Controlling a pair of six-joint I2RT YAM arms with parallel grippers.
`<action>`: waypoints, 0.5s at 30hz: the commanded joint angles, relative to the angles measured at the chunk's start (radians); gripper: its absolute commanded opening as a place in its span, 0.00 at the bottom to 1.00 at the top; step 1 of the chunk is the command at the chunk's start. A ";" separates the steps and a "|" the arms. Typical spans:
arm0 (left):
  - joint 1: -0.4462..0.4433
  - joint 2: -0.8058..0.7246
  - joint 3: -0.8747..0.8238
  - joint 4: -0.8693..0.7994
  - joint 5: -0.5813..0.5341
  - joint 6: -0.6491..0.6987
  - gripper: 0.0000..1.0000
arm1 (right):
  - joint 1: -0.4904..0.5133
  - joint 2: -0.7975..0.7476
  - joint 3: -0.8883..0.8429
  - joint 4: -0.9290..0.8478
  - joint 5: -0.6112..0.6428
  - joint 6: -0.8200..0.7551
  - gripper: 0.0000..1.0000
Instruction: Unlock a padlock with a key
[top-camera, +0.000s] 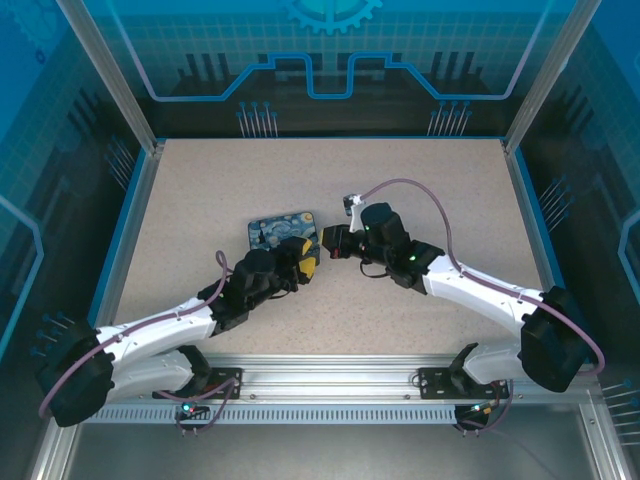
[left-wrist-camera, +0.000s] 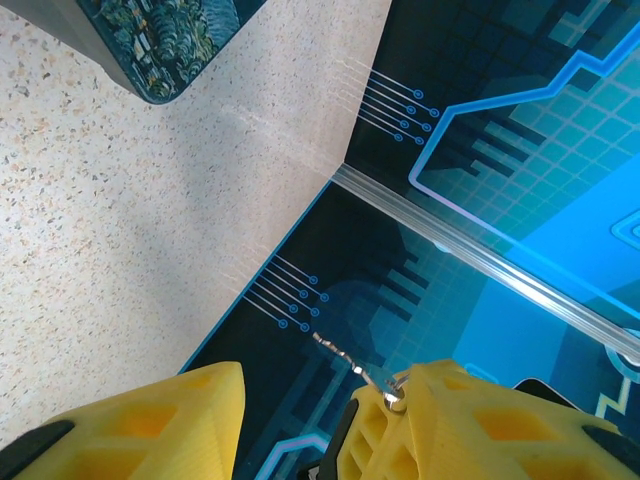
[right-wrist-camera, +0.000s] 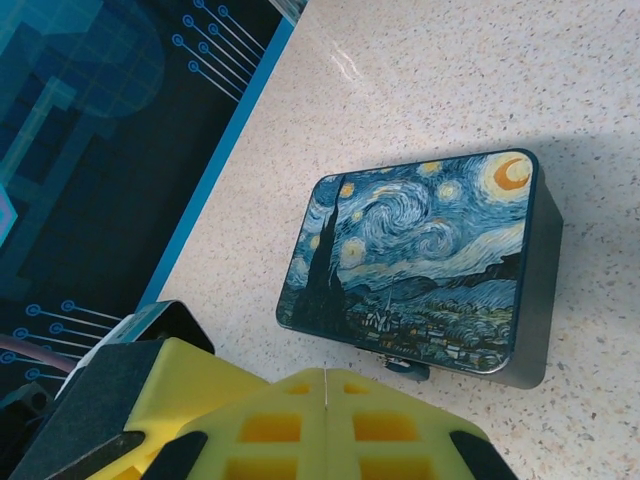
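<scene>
The key (left-wrist-camera: 342, 351), a thin toothed metal sliver on a small ring (left-wrist-camera: 396, 396), sticks out from my right gripper's fingertips, beside my left gripper's right finger (left-wrist-camera: 480, 420). The left gripper (left-wrist-camera: 326, 376) stands with its jaws apart, and does not hold the key. In the top view the left gripper (top-camera: 305, 264) is raised beside the painted box's near right corner. A tiny dark padlock (right-wrist-camera: 405, 366) hangs at the front edge of the starry-night box (right-wrist-camera: 420, 270). My right gripper (right-wrist-camera: 326, 376) is shut on the key, well above the padlock.
The painted box (top-camera: 283, 232) lies mid-table, a little left of centre; its corner (left-wrist-camera: 170, 45) also shows from the left wrist. The right gripper (top-camera: 329, 243) sits close to the left one. Blue walls (top-camera: 120, 230) ring the speckled table (top-camera: 430, 200).
</scene>
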 joint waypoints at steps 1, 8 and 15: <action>-0.010 0.015 0.023 0.030 -0.028 -0.216 0.48 | 0.024 -0.018 -0.007 0.036 0.000 0.021 0.00; -0.017 0.039 0.020 0.016 -0.015 -0.336 0.45 | 0.046 -0.030 -0.057 0.049 0.013 0.049 0.00; -0.024 0.051 0.025 0.032 -0.023 -0.360 0.46 | 0.058 -0.038 -0.081 0.064 0.019 0.072 0.00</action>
